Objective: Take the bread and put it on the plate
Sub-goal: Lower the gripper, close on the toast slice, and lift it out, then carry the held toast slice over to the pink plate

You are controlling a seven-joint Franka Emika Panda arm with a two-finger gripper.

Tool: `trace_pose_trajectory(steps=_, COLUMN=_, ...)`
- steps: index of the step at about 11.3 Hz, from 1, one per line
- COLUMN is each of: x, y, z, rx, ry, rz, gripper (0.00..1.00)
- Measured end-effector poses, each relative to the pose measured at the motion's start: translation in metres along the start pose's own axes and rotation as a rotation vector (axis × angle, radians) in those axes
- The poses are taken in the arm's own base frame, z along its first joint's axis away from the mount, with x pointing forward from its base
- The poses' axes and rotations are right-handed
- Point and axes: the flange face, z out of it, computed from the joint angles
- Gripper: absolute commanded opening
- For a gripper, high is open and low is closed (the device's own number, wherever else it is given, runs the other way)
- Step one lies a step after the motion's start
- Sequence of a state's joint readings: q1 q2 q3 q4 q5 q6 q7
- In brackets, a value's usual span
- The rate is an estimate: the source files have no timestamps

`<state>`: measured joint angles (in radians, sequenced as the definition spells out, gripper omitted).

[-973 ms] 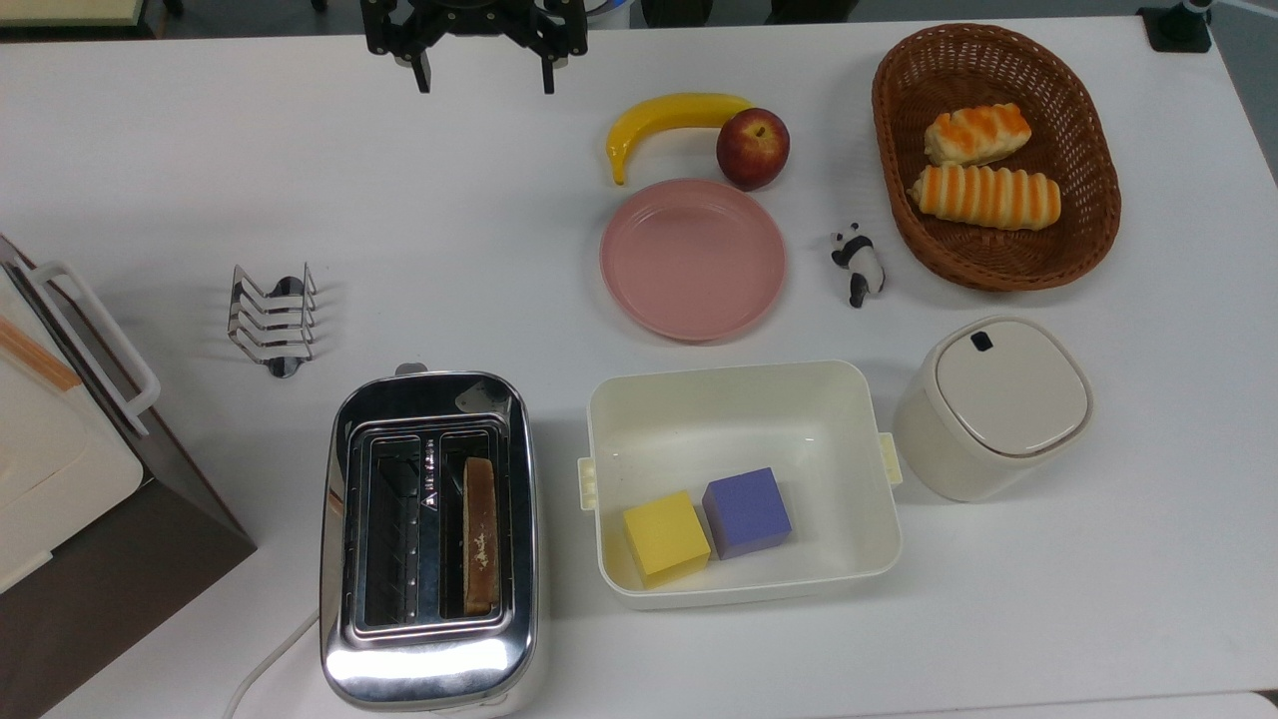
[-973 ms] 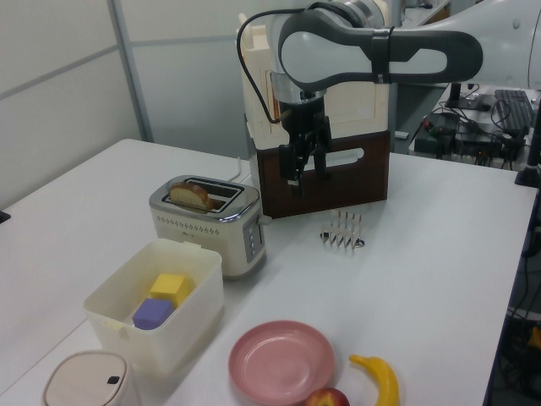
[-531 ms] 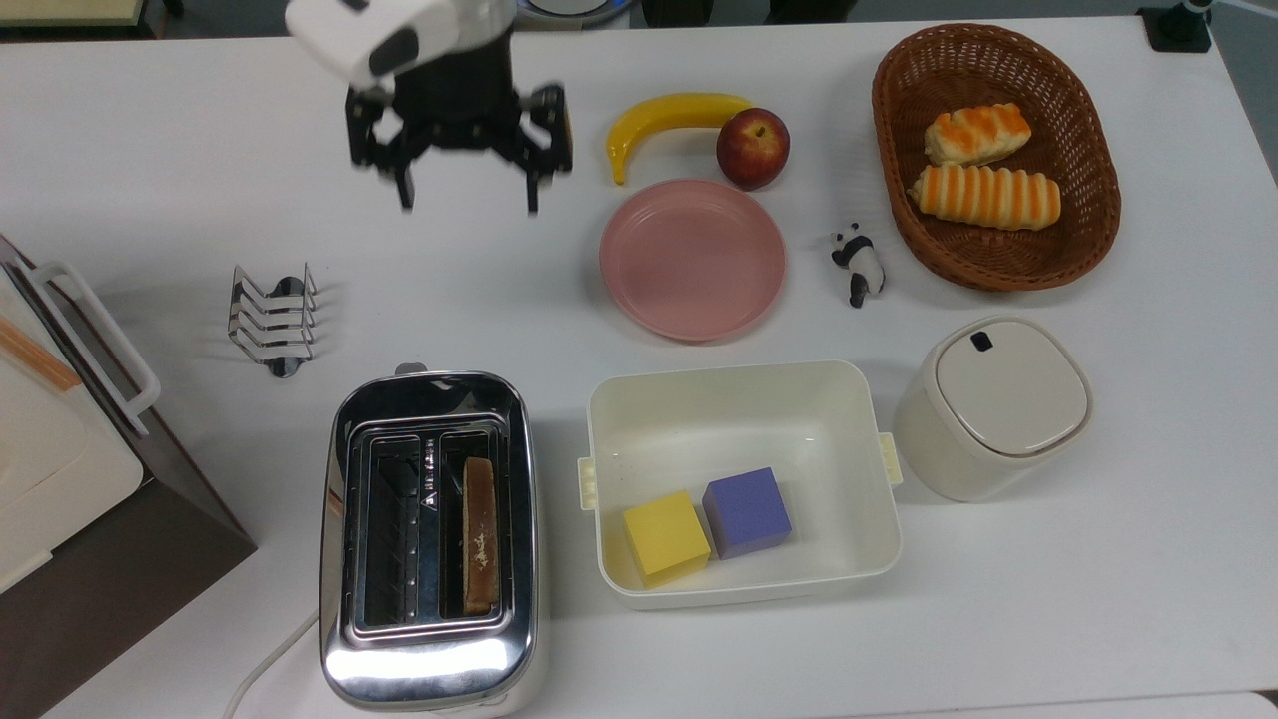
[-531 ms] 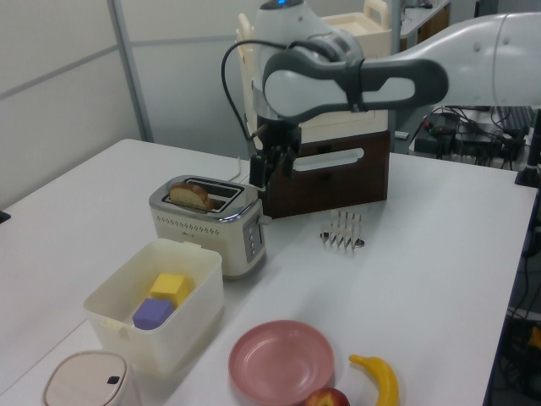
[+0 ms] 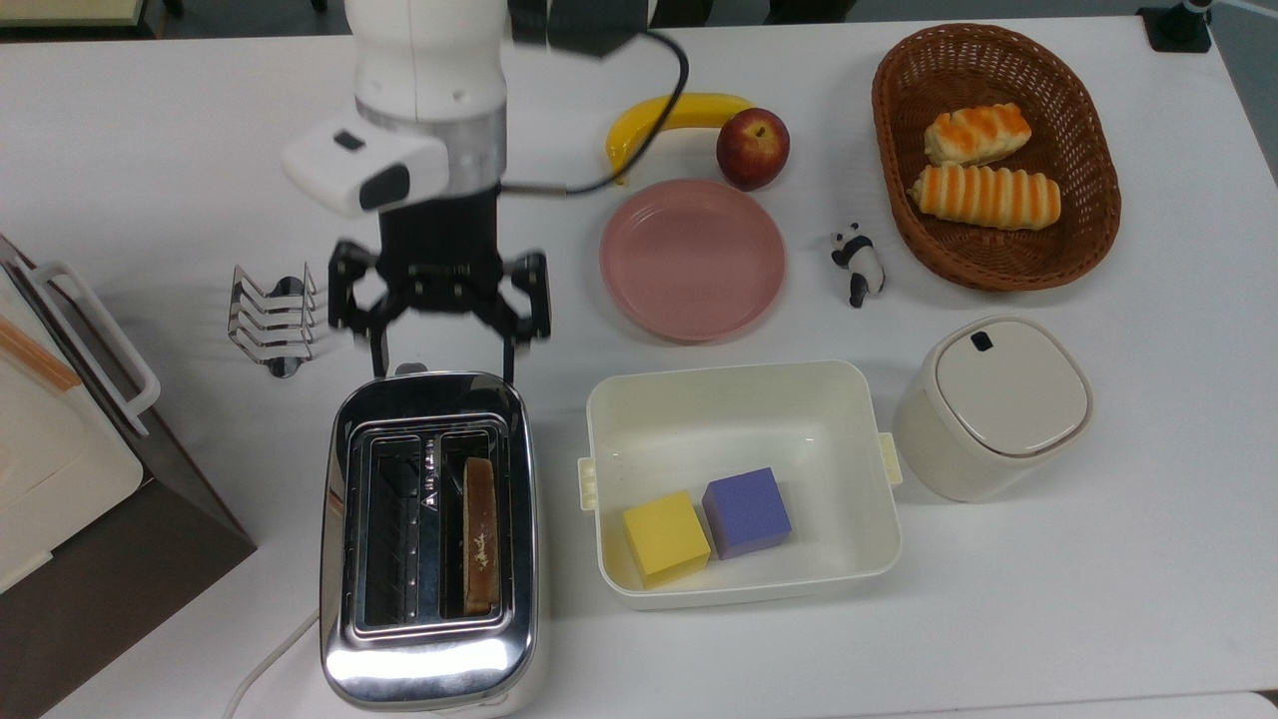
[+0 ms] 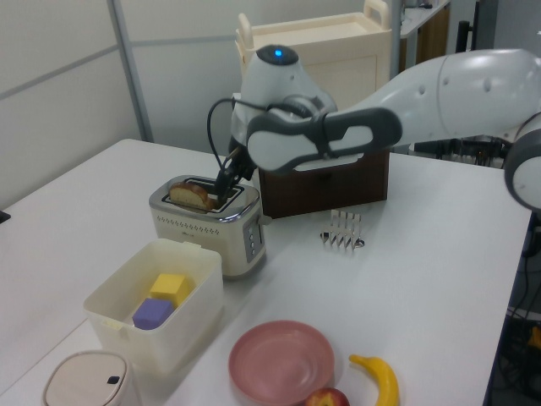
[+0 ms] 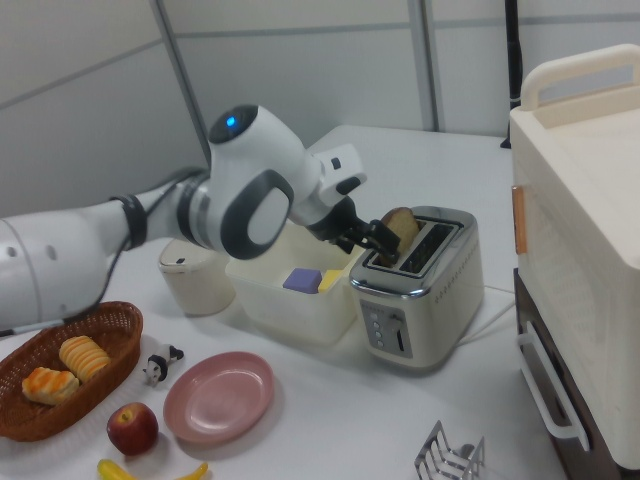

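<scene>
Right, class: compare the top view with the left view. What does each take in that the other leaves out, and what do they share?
Top view, not left view: the wicker basket holding two orange-striped rolls, and the panda figurine.
Left view, not top view: the arm's long white forearm, and the broad face of the bread standing up out of the toaster.
Both: toaster, bread, pink plate, white tub with a yellow cube and a purple cube, toast rack, banana, and the open gripper by the toaster.

Two rolls (image 5: 976, 135) (image 5: 986, 196) (basket (image 5: 1088, 230)); two cubes (image 5: 666, 537) (image 5: 747, 511); one bread (image 5: 480, 534), plate (image 5: 693, 259), banana (image 5: 669, 120), apple (image 5: 752, 148), panda (image 5: 859, 263).
</scene>
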<state>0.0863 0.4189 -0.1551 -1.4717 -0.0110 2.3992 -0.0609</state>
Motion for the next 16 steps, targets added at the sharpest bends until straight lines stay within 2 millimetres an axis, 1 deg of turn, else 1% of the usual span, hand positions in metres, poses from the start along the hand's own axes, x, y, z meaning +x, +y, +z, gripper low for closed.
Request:
trace_pose_trajectory(steps=1, x=0.004, y=-0.003, z=0.013, rx=-0.006, ry=0.058, rz=-0.005, gripper=1.0)
trace_pose_trajectory(steps=2, x=0.007, y=-0.006, z=0.022, rx=-0.009, ry=0.111, rz=-0.01, gripper=0.98)
trace_pose_trajectory(steps=3, x=0.012, y=-0.011, z=0.029, rx=-0.011, ry=0.183, rz=-0.016, gripper=0.68)
trace_pose_trajectory(steps=4, x=0.015, y=-0.015, z=0.033, rx=-0.011, ry=0.229, rz=-0.021, gripper=0.43)
trace_pose_trajectory(steps=5, x=0.016, y=-0.02, z=0.039, rx=-0.01, ry=0.268, rz=-0.027, gripper=0.28)
trace_pose_trajectory(steps=6, x=0.016, y=-0.028, z=0.045, rx=-0.004, ry=0.279, rz=-0.035, gripper=0.21)
trace_pose_trajectory(steps=7, x=0.015, y=-0.035, z=0.049, rx=0.002, ry=0.279, rz=-0.043, gripper=0.09)
trace_pose_trajectory(steps=8, x=0.015, y=-0.04, z=0.051, rx=0.005, ry=0.279, rz=-0.049, gripper=0.05)
trace_pose_trajectory(steps=11, x=0.022, y=-0.033, z=0.043, rx=-0.002, ry=0.297, rz=-0.042, gripper=0.05)
trace_pose_trajectory(steps=12, x=0.029, y=-0.031, z=0.029, rx=-0.004, ry=0.324, rz=-0.036, gripper=0.06)
trace_pose_trajectory(steps=14, x=0.043, y=-0.023, z=-0.014, rx=-0.002, ry=0.372, rz=-0.012, gripper=0.07)
trace_pose_trajectory(steps=16, x=0.05, y=-0.018, z=-0.047, rx=0.008, ry=0.39, rz=0.034, gripper=0.07)
